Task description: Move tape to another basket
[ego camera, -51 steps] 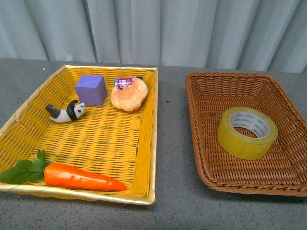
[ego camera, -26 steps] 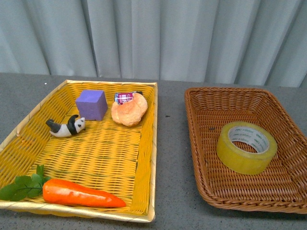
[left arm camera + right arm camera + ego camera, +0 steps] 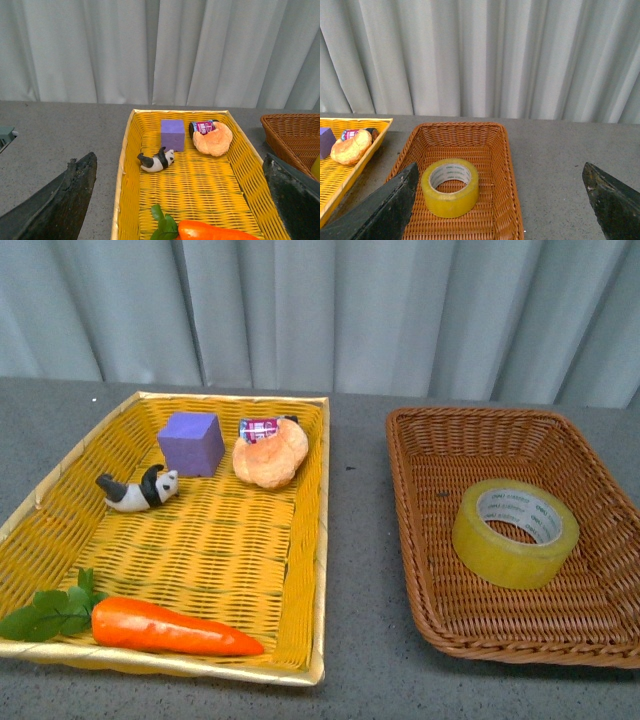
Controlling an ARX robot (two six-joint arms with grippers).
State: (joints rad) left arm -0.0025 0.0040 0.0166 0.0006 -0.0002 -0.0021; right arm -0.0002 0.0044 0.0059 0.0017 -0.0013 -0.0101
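Observation:
The tape (image 3: 515, 532), a yellowish roll with a white printed core, lies flat inside the brown wicker basket (image 3: 420, 455) at the right. It also shows in the right wrist view (image 3: 450, 187), in the same basket (image 3: 492, 135). Neither arm appears in the front view. My right gripper (image 3: 501, 210) is open and empty, its dark fingers (image 3: 385, 210) wide apart, hovering high and short of the brown basket. My left gripper (image 3: 177, 205) is open and empty, above the near end of the yellow basket (image 3: 125, 150).
The yellow woven basket (image 3: 320, 500) at the left holds a purple cube (image 3: 191, 442), a panda figure (image 3: 138, 488), a bread roll (image 3: 270, 455) with a small can behind it, and a carrot (image 3: 165, 628). Grey tabletop separates the baskets. A pleated curtain stands behind.
Only the front view shifts: the whole scene sat lower half a second ago and has moved back up. The tape and the other objects stay in place in their baskets.

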